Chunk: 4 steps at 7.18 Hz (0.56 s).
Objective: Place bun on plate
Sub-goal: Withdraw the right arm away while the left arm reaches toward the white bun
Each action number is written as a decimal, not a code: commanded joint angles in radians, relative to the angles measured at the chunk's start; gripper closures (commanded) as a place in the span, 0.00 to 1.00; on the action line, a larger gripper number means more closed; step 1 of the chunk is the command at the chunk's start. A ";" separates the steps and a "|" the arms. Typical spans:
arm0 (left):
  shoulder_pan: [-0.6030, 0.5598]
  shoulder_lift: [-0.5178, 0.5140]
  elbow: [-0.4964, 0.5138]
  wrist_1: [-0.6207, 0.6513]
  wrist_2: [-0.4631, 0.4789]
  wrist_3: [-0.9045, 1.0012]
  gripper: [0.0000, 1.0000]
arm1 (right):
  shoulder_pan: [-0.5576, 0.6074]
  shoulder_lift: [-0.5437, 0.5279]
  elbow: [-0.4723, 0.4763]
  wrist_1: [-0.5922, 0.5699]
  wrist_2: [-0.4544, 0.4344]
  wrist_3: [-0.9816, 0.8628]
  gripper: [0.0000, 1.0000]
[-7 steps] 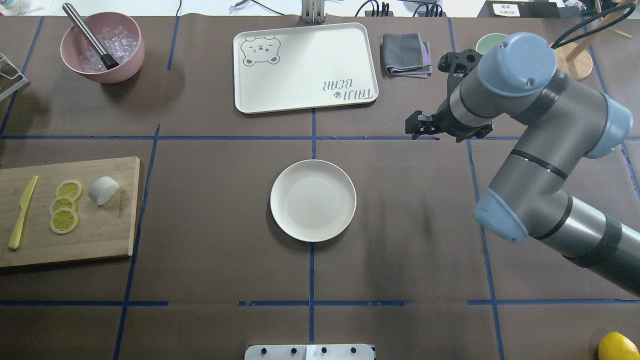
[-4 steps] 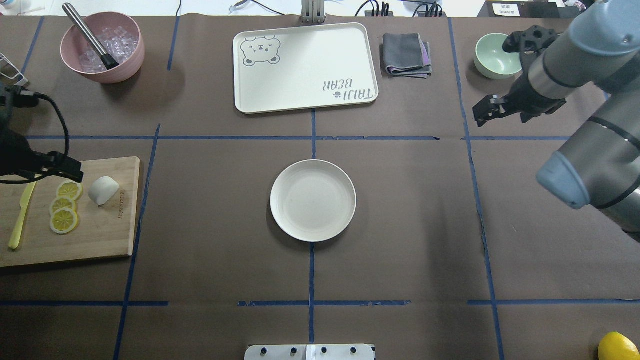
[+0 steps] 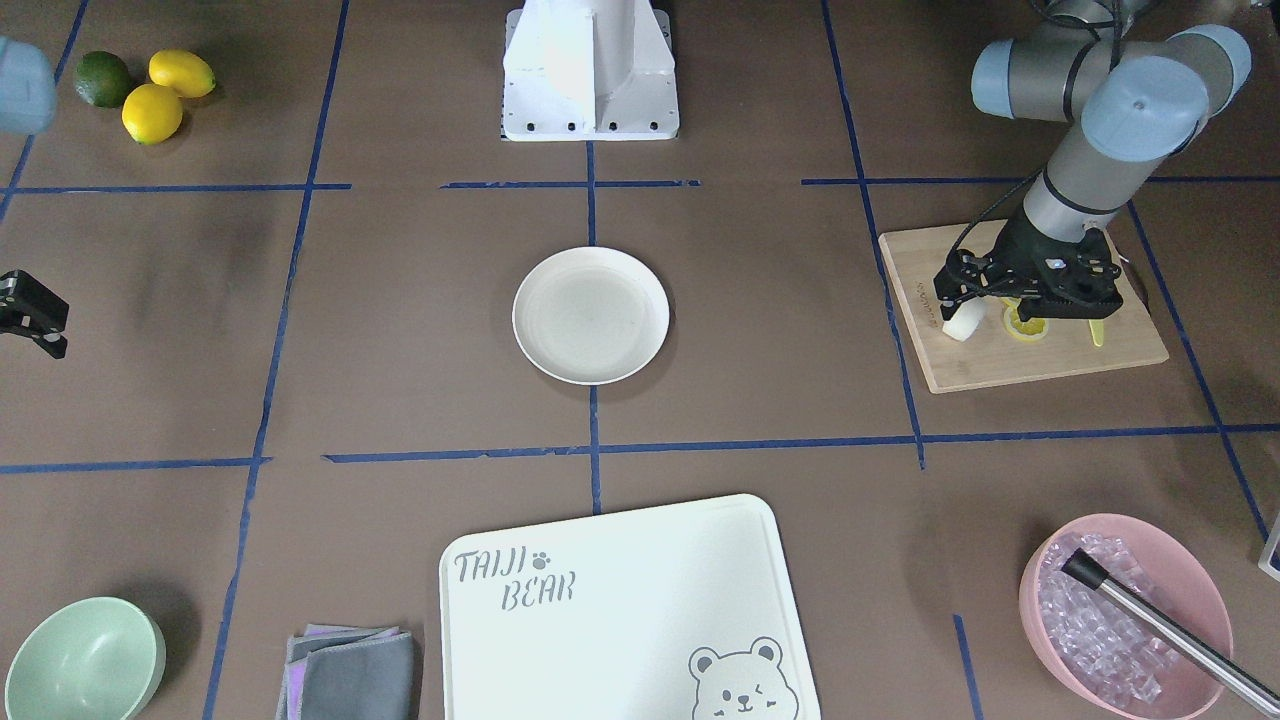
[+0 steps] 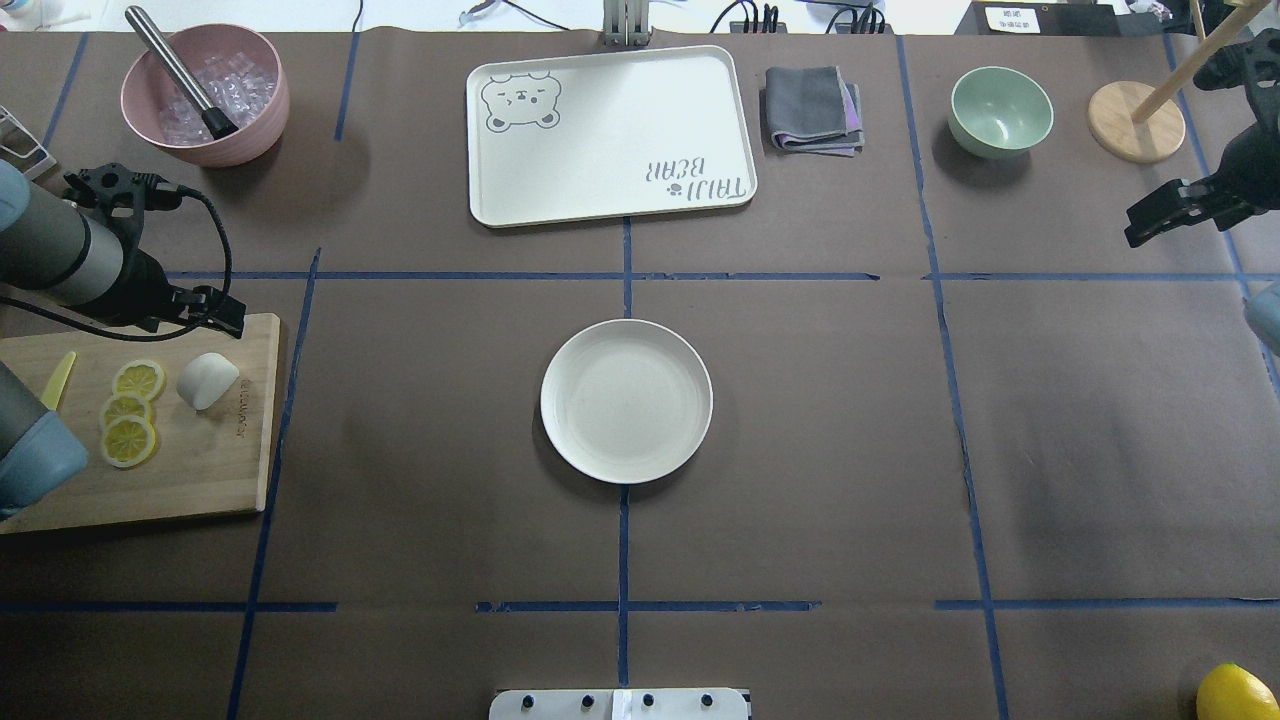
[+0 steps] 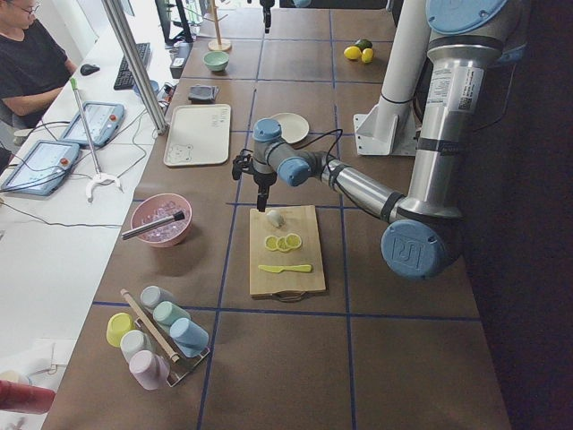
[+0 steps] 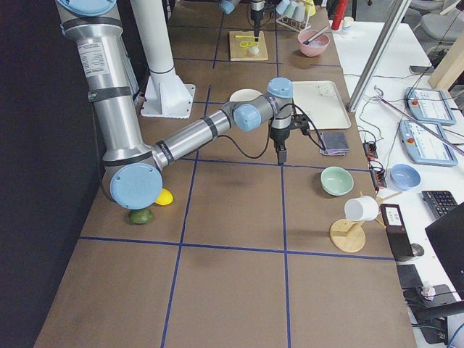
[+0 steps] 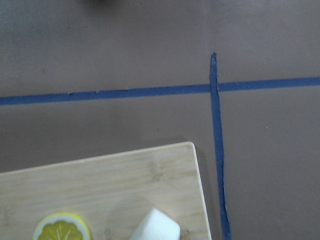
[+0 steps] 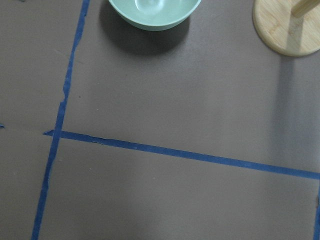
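The bun [image 4: 207,380] is still lying on the wooden board [image 4: 200,470], right beside the top lemon slice [image 4: 138,379], just where it was a second ago. Nothing is touching it. The plate [image 4: 626,401] is sitting bare in the middle of the bench [image 4: 800,450], well apart from the board. It has not moved either.

What is changing is the arms. A second ago the left hand [image 4: 228,318] was just poking in at the left edge. Now it is hanging over the far edge of the board, near the bun and a little beyond it. It is holding nothing, and it is wide open. Its own camera is looking down on the board's corner, with the bun just peeking in at the bottom.

The right hand [image 4: 1140,230] is pulling away to the right edge of the bench. I am seeing nothing in it, and it is wide open.

So I think the left arm is taking the job. The pick-up is not yet begun. The hand is needing to come over the bun and go lower.
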State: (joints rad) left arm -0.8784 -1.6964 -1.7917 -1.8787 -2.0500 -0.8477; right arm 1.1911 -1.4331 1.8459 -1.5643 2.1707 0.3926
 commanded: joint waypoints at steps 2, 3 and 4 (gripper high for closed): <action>0.030 0.043 0.078 -0.186 0.004 -0.082 0.01 | 0.028 -0.015 -0.001 0.000 0.018 -0.023 0.00; 0.039 0.063 0.065 -0.195 0.004 -0.085 0.01 | 0.034 -0.015 -0.001 0.000 0.018 -0.023 0.00; 0.042 0.072 0.061 -0.195 0.002 -0.085 0.01 | 0.036 -0.016 -0.001 0.000 0.018 -0.023 0.00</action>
State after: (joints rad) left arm -0.8430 -1.6412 -1.7251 -2.0636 -2.0467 -0.9283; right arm 1.2230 -1.4481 1.8451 -1.5647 2.1884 0.3701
